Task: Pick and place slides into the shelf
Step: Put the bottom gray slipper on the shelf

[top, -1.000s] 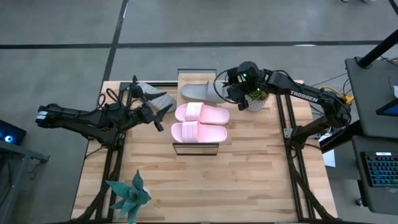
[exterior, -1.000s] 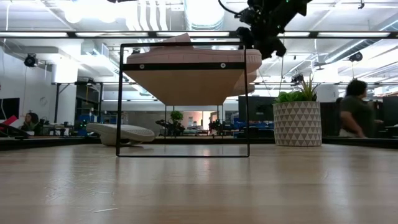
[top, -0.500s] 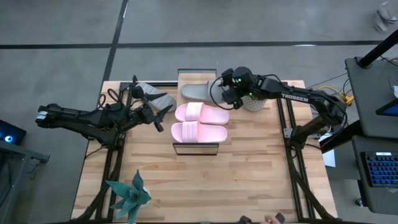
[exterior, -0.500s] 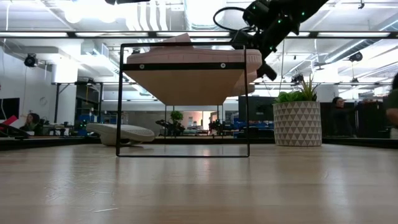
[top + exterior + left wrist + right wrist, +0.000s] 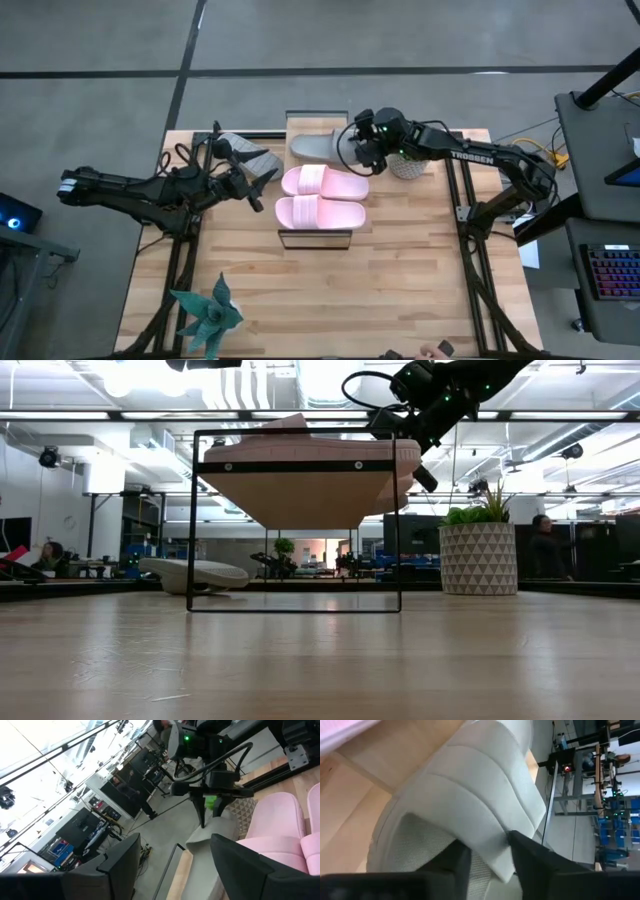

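Note:
The shelf [image 5: 283, 240] stands mid-table with two pale pink slides [image 5: 322, 197] side by side on its plank. A grey slide [image 5: 318, 148] lies flat on the shelf's far end. My right gripper [image 5: 357, 152] is at that slide's right end, shut on its strap; the low view shows it above the shelf's top right corner [image 5: 405, 425]. A second grey slide [image 5: 245, 156] lies on the table left of the shelf, seen low [image 5: 195, 574]. My left gripper [image 5: 268, 188] hangs open between that slide and the shelf, touching nothing. My right gripper has the grey slide by its wide strap, at the strap's edge [image 5: 496, 862]. One finger [image 5: 452, 862] sits in the opening over the footbed and the other [image 5: 532, 852] on the strap's outer side. The fingers slant down from the side. The slide lies flat on the shelf.
A potted plant in a patterned white pot [image 5: 408, 160] stands just right of the right gripper, at the far right of the table. A green artificial plant [image 5: 208, 315] sits at the near left corner. The near half of the wooden tabletop [image 5: 400, 290] is bare.
My right gripper has moved from beside the potted plant toward the table's left and slightly down, onto the right end of the grey slide on the shelf. The slides have stayed where they were.

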You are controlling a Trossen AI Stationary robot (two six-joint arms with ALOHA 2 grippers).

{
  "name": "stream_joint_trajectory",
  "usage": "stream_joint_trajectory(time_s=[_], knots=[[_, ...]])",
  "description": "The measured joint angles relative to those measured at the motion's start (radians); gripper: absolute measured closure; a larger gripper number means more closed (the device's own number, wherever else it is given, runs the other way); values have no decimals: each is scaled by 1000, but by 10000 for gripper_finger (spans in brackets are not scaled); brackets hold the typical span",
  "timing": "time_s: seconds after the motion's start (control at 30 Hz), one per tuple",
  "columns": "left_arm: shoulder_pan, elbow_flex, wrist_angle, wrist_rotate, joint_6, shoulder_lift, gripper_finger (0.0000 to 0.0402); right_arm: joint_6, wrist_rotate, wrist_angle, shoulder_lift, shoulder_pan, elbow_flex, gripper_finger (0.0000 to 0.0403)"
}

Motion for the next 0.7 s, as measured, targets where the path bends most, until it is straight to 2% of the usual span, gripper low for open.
stream_joint_trajectory(time_s=[0.17, 0.2, 0.57, 0.7], knots=[[0, 0, 1, 0, 0, 0, 175, -9, -14, 5, -1, 0, -2, 377], [0, 0, 1, 0, 0, 0, 175, -23, -29, 5, -2, 0, -2, 384], [0, 0, 1, 0, 0, 0, 175, -96, -175, 47, -2, -1, -2, 390], [0, 0, 1, 0, 0, 0, 175, -112, -187, 44, -2, 0, -2, 391]])
